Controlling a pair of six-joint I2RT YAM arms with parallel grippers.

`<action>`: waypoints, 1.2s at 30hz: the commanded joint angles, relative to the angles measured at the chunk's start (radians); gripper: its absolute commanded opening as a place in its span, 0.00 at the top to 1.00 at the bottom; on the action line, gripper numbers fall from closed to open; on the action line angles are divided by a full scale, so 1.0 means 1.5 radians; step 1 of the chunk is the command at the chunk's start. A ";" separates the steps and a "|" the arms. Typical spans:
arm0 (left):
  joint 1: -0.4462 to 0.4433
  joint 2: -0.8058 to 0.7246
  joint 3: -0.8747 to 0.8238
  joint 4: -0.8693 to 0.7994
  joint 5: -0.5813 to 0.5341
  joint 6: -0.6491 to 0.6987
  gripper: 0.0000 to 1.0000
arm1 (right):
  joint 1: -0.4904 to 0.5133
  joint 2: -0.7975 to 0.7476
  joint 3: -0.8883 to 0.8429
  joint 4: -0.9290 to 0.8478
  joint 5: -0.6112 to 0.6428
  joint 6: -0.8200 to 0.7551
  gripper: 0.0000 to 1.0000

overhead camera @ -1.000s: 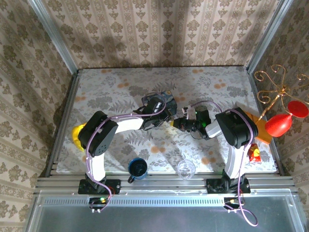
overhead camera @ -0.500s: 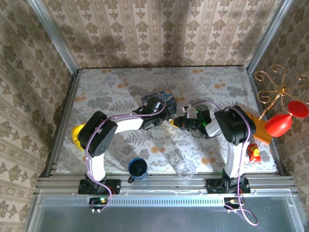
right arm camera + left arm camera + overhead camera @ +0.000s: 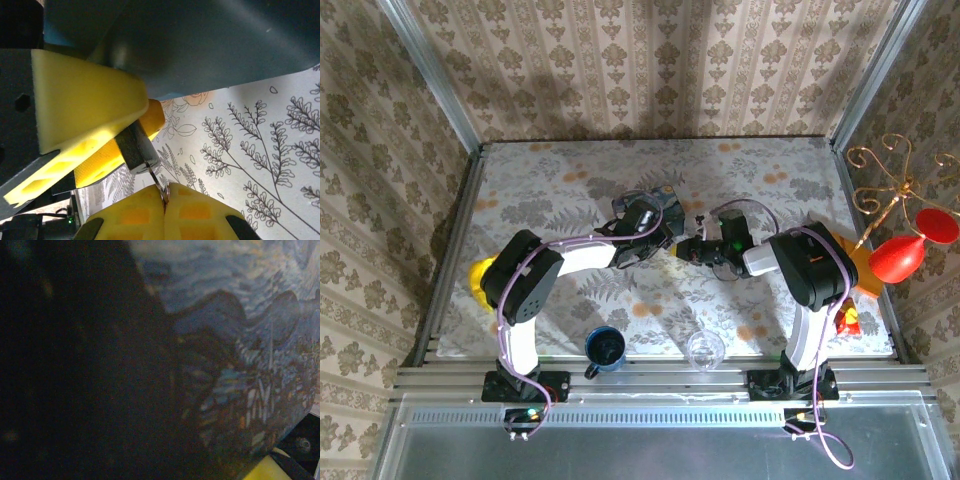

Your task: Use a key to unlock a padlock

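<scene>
Left end effector [image 3: 658,240] clamps the padlock [image 3: 136,146] just near of the tin [image 3: 225,40], its end turned right so the right end effector [image 3: 164,201], pinched shut on the key [image 3: 154,177], can feed it in. The tin crowds the far side; the surface [image 3: 260,150] to the near side looks open
</scene>
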 commanded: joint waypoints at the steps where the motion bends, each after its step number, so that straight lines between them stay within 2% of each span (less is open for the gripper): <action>1: -0.044 -0.003 0.014 -0.006 0.143 -0.010 1.00 | 0.008 -0.026 0.079 0.029 0.028 -0.033 1.00; 8: -0.040 -0.010 0.009 -0.007 0.141 -0.008 1.00 | 0.003 -0.013 0.104 0.052 0.003 0.001 1.00; 16: -0.029 -0.020 -0.009 0.007 0.120 -0.014 1.00 | 0.005 -0.056 0.076 -0.016 0.059 -0.027 1.00; 20: -0.036 -0.011 0.002 0.001 0.130 -0.010 1.00 | 0.006 -0.064 0.084 -0.020 0.060 -0.022 1.00; 30: -0.034 -0.011 0.002 0.007 0.131 -0.003 1.00 | 0.012 -0.032 0.128 -0.035 0.082 0.001 1.00; 36: -0.028 -0.009 -0.017 0.042 0.131 -0.030 1.00 | 0.011 -0.045 0.104 -0.044 0.087 -0.002 0.90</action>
